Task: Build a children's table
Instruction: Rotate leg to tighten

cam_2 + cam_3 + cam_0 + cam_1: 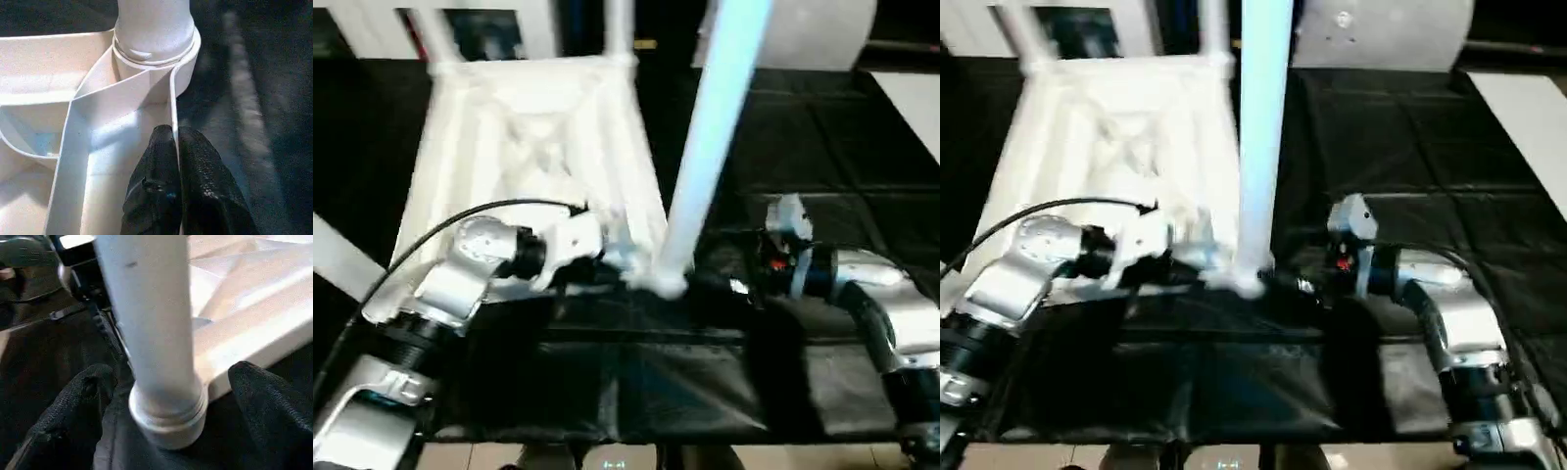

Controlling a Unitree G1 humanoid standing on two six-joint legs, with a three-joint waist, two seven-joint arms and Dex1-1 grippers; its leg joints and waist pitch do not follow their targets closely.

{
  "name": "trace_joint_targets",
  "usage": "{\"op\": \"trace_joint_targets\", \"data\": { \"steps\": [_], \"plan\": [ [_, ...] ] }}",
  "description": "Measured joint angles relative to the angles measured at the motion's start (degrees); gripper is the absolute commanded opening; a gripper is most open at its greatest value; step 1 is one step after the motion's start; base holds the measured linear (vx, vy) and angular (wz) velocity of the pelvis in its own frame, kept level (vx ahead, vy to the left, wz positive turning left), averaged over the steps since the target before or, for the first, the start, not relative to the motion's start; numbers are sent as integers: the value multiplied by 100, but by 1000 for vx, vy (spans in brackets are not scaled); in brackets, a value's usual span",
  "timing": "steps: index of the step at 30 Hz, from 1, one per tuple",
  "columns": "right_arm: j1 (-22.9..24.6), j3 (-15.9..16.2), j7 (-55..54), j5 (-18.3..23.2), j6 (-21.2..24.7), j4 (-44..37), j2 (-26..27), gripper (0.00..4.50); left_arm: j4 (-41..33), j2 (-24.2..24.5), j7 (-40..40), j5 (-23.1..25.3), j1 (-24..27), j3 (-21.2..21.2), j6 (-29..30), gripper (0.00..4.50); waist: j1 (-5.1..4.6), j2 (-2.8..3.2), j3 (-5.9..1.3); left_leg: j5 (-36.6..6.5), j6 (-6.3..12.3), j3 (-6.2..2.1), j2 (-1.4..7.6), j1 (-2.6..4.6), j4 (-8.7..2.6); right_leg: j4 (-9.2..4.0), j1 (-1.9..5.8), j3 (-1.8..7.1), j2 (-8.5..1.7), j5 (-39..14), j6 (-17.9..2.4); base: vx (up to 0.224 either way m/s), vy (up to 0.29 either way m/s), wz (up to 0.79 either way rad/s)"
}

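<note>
One black-covered worktable [822, 147], perhaps quilted.

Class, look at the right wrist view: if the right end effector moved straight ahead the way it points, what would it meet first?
Most likely the leg, standing in its corner socket between the open fingers. The table top lies just behind it. Depth is hard to judge.

White table top [524, 127] and white leg [710, 147] (bluish in the light) on a black worktable cover [803, 147].

silver forearms [460, 279], black cable (looping) [460, 215]; textured black fingers [195, 196]
</note>
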Motion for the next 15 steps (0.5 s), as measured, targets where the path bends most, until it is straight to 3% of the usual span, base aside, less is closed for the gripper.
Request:
{"op": "trace_joint_targets", "data": {
  "steps": [13,15],
  "plan": [
    [-172,331,811,181,-71,383,-21,271,37,50,-481,-24,-45,-187,-331,0,1,-3,0,-4,-7,1,2,-5,11,1,4,0,-2,-8,13,0,0,0],
    [-177,352,893,181,-70,390,-25,268,83,49,-509,-26,-65,-192,-387,0,2,-3,0,-3,-5,1,2,-5,9,2,3,-1,-2,-7,12,0,0,0]
  ]
}}
